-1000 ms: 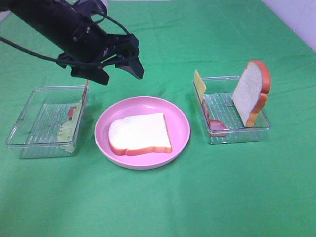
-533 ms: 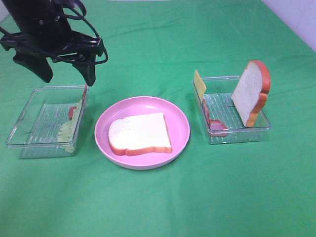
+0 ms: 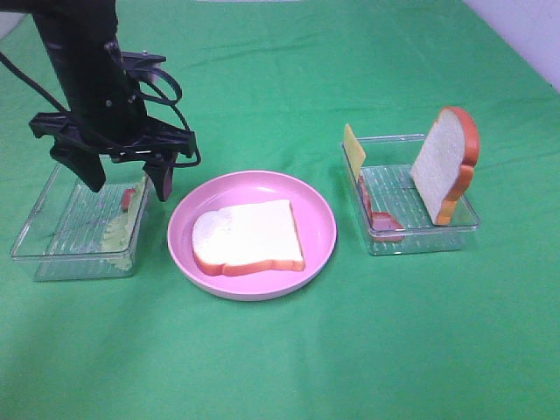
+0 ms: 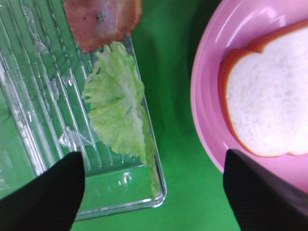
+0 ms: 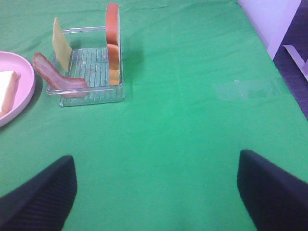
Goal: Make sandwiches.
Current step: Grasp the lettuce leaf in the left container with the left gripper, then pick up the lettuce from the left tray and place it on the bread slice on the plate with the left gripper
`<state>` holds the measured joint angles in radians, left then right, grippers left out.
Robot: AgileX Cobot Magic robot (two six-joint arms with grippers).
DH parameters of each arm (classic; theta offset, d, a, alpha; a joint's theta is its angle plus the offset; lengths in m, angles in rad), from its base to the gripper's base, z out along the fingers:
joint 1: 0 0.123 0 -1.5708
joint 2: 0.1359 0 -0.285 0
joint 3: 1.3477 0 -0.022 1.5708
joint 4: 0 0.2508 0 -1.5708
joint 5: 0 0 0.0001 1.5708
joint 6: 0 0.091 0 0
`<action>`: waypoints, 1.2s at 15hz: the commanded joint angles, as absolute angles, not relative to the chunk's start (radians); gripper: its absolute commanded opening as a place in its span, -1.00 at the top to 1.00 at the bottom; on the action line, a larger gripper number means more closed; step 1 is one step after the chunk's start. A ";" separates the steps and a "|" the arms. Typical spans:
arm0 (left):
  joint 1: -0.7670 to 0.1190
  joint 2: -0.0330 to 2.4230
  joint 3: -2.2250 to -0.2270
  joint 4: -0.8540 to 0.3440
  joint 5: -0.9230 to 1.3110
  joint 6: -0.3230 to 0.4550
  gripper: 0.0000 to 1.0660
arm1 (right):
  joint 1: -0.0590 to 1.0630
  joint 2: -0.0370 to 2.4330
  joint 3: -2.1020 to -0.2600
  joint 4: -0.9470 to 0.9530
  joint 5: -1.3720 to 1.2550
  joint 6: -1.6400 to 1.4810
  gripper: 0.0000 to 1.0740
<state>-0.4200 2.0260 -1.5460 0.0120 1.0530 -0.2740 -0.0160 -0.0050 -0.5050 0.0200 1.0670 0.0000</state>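
Left tool (image 3: 129,190) spread wide above lettuce tray (image 3: 39,249), bread slice (image 3: 249,234) on plate (image 3: 320,206)

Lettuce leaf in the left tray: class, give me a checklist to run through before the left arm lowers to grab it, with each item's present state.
1. Jaws of the left gripper open: ok.
2. The lettuce lies between the jaws: ok, by the left wrist view.
3. Wall of the left tray outside the jaws: not ok; the wall beside the leaf lies between them too.
4. Leaf free of the meat strip: cannot tell; they meet at one end.
5. The bread slice flat on the pink plate, top bare: ok.
6. The right gripper away from the plate: ok, open over green cloth.
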 commanded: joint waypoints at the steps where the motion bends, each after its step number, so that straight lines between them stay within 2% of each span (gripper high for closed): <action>1: -0.422 2.067 -1.549 0.016 1.018 -0.284 -0.33 | -0.022 -0.020 -0.504 0.020 1.059 0.000 -0.59; 3: -0.422 2.090 -1.551 0.016 1.003 -0.284 -0.31 | -0.022 -0.020 -0.504 0.020 1.059 0.000 -0.59; 4: -0.422 2.109 -1.552 0.016 0.994 -0.284 -0.11 | -0.022 -0.020 -0.504 0.020 1.059 0.000 -0.59; 8: -0.422 2.120 -1.559 0.016 0.987 -0.284 0.07 | -0.022 -0.020 -0.504 0.020 1.059 0.000 -0.59; 10: -0.422 2.120 -1.559 0.016 0.979 -0.284 0.28 | -0.022 -0.020 -0.504 0.020 1.059 0.000 -0.59; 12: -0.422 2.120 -1.559 0.016 0.966 -0.284 0.63 | -0.022 -0.020 -0.504 0.020 1.059 0.000 -0.59; 13: -0.422 2.120 -1.559 0.016 0.955 -0.284 0.97 | -0.022 -0.020 -0.504 0.020 1.059 0.000 -0.59; 18: -0.423 2.095 -1.594 0.000 0.993 -0.283 1.00 | -0.022 -0.020 -0.504 0.020 1.059 0.000 -0.59</action>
<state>-0.4200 2.1080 -1.5890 0.0070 0.9900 -0.2770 -0.0160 -0.0050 -0.5050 0.0200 1.0670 0.0000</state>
